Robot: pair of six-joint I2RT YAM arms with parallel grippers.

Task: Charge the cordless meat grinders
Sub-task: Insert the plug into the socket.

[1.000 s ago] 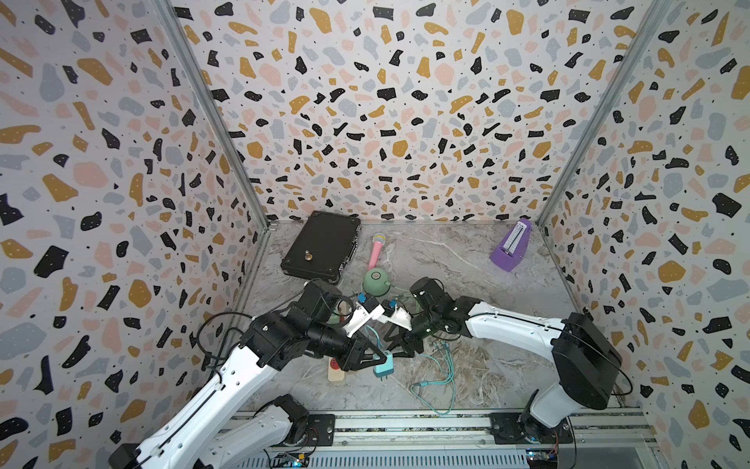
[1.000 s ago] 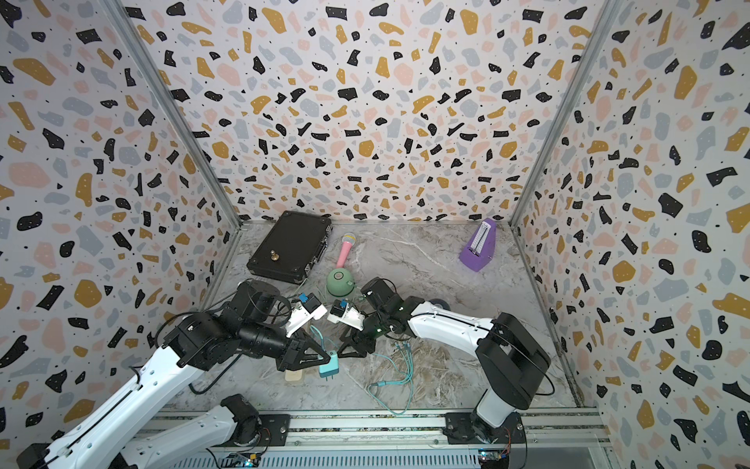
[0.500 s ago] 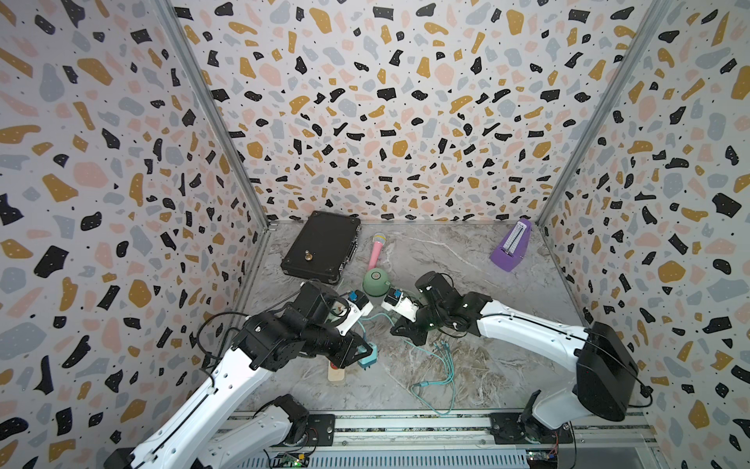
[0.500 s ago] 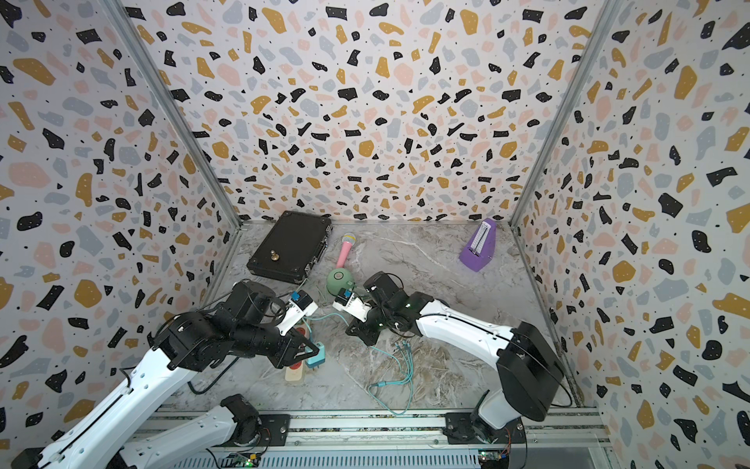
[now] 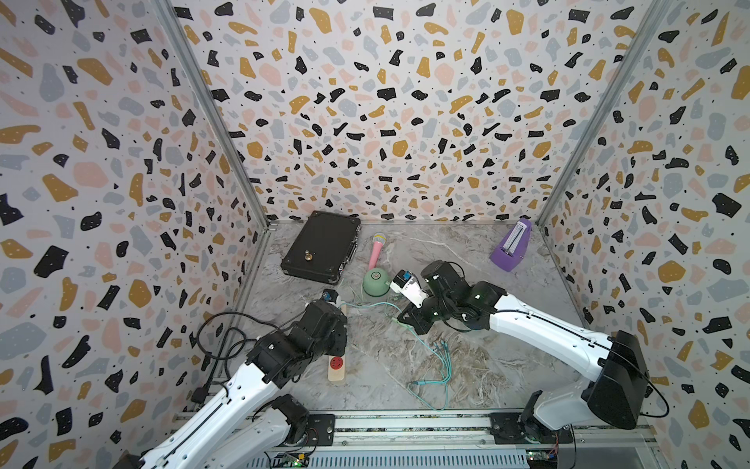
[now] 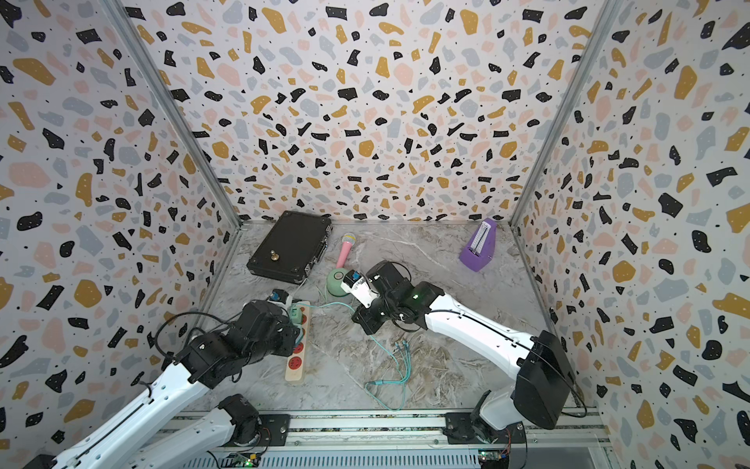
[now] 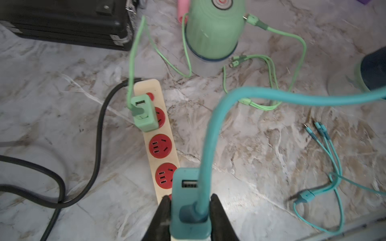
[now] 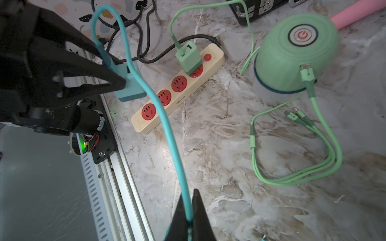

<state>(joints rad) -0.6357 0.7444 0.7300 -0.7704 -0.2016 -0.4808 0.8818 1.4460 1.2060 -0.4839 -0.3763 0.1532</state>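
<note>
The mint green meat grinder (image 5: pixel 375 282) (image 6: pixel 337 282) stands mid-table with a green cable plug (image 8: pixel 306 73) in its side. That cable runs to a green adapter (image 7: pixel 144 114) plugged into the cream power strip (image 8: pixel 213 52). The navy grinder (image 7: pixel 373 71) shows only at the edge of the left wrist view; the right arm hides it in both top views. My left gripper (image 7: pixel 190 197) is shut on a teal adapter (image 7: pixel 188 208), held just above the strip's near end. My right gripper (image 8: pixel 189 198) is shut on the teal cable (image 8: pixel 163 116) leading from that adapter.
A black case (image 5: pixel 322 251), a pink toy microphone (image 5: pixel 375 251) and a purple metronome (image 5: pixel 511 249) lie at the back. Loose teal cable ends (image 5: pixel 438 365) trail at the front. The strip's black cord (image 7: pixel 98 133) loops along the left wall.
My right gripper has closed on the teal cable and drawn back toward the mint grinder. My left gripper has carried the teal adapter left, over the power strip.
</note>
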